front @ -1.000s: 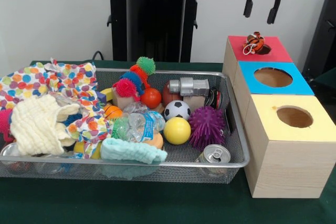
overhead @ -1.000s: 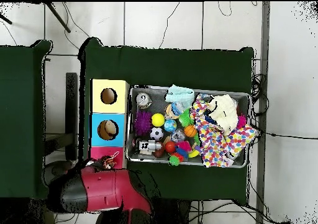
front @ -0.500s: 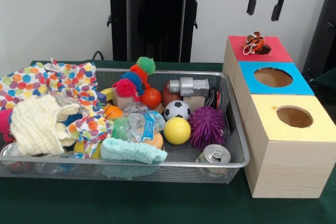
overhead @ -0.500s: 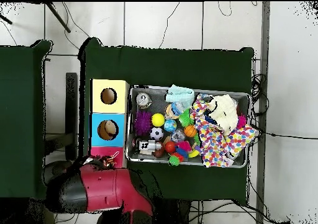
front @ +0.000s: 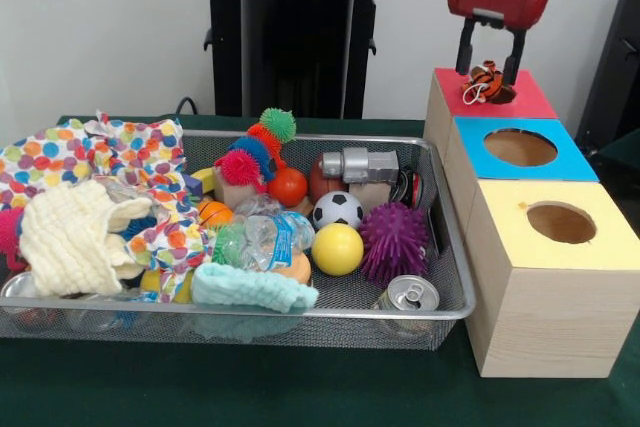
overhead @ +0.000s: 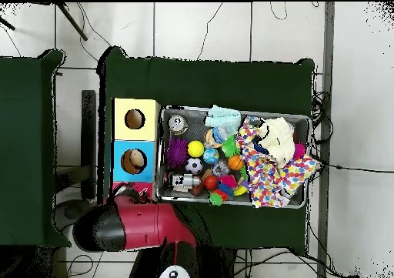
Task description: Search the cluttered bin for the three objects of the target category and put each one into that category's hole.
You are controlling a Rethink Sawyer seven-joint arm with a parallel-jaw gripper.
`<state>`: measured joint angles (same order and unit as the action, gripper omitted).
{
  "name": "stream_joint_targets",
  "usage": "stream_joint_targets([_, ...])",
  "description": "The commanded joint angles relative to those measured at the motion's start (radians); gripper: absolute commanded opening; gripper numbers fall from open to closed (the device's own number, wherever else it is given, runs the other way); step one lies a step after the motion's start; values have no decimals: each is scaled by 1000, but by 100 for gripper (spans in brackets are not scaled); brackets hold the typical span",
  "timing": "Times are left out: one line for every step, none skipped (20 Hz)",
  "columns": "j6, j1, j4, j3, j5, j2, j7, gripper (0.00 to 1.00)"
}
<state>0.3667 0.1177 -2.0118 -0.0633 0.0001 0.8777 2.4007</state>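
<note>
- Upper right of the front view: the red-and-black hand (front: 490,55) hangs right over the small orange-brown striped plush toy (front: 484,80), its two dark fingers spread either side, touching or nearly so, not yet clamped.
- That toy sits on the lip of the round hole in the red-topped face of the light wooden box (front: 503,94), perched, not dropped through.
- My read: this step is a re-grab or nudge to get the plush into the hole. To do it well, close squarely on the body, not the pale cord dangling off it, then shift it toward the cutout's centre before letting go.
- Risk, as I judge it: a soft toy can snag on the rim or roll off the box's back edge.
- Change from a second ago: the hand was high at the top edge, clear of the box; now it has come down to toy level. The plush itself hasn't budged.
- Overhead, lower left: the red arm (overhead: 142,227) has swung over the red box top, hiding toy and hand there.
- Centre of the front view: the large silver wire-mesh bin (front: 455,247) on the dark green counter (front: 300,392) is unchanged, its clutter untouched; I can't pick out other plush animals in it.
</note>
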Motion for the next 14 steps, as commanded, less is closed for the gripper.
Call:
stream_joint_targets([-67, 24, -19, 38, -37, -69, 68, 0])
stream_joint_targets([-63, 22, -19, 39, -35, -68, 66, 0])
stream_joint_targets([-60, 20, -19, 40, -34, -67, 63, 0])
stream_joint_targets([-56, 19, -19, 41, -32, -67, 61, 0])
stream_joint_targets([-53, 17, -18, 41, -31, -66, 58, 0])
stream_joint_targets([-47, 14, -15, 43, -28, -66, 56, 0])
stream_joint_targets([-41, 11, -12, 45, -24, -67, 54, 0])
stream_joint_targets([-35, 15, -10, 40, -23, -65, 57, 0])
stream_joint_targets([-30, 18, -8, 35, -21, -63, 60, 0])
stream_joint_targets([-27, 17, -5, 35, -18, -62, 62, 0])
stream_joint_targets([-24, 16, -3, 35, -14, -62, 63, 0])
stream_joint_targets([-22, 9, -4, 41, -10, -57, 61, 0])
stream_joint_targets([-20, 3, -6, 47, -6, -53, 59, 0])
stream_joint_targets([-16, 0, -6, 49, -5, -50, 57, 0])
